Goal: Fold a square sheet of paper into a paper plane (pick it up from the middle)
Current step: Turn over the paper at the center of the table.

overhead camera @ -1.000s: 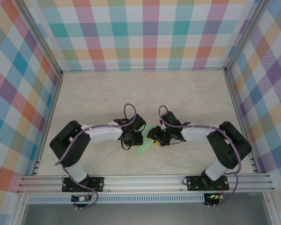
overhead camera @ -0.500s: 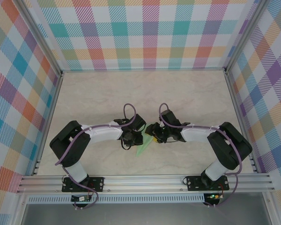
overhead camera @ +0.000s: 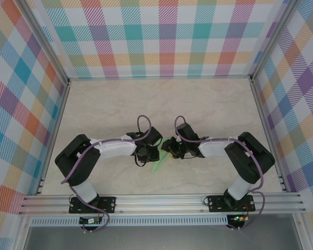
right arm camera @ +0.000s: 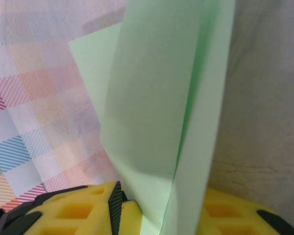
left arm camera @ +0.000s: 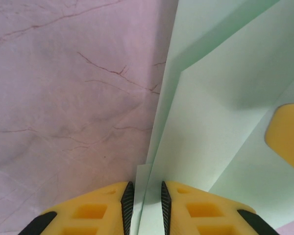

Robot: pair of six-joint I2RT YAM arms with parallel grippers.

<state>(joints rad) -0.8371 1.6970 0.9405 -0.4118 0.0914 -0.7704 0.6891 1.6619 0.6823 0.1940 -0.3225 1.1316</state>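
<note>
Marble surface (overhead camera: 208, 104): left fingers (left arm camera: 88, 210) sit parted round paper's edge, right fingers (right arm camera: 73, 210) just narrowed round its fold (grip unclear), crease tightening.

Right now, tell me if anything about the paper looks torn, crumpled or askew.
Nothing is torn or crumpled. The paper is folded in clean layers, its edge between the left gripper's parted fingers and running between the right gripper fingers. One small oddity: near the left gripper the layer edges sit slightly offset, not flush.

Top cam sits high behind the arms (overhead camera: 115, 148), looking down on the whole table (overhead camera: 120, 104) — both wrist cams hug the paper (left arm camera: 220, 122), their shared patch.
</note>
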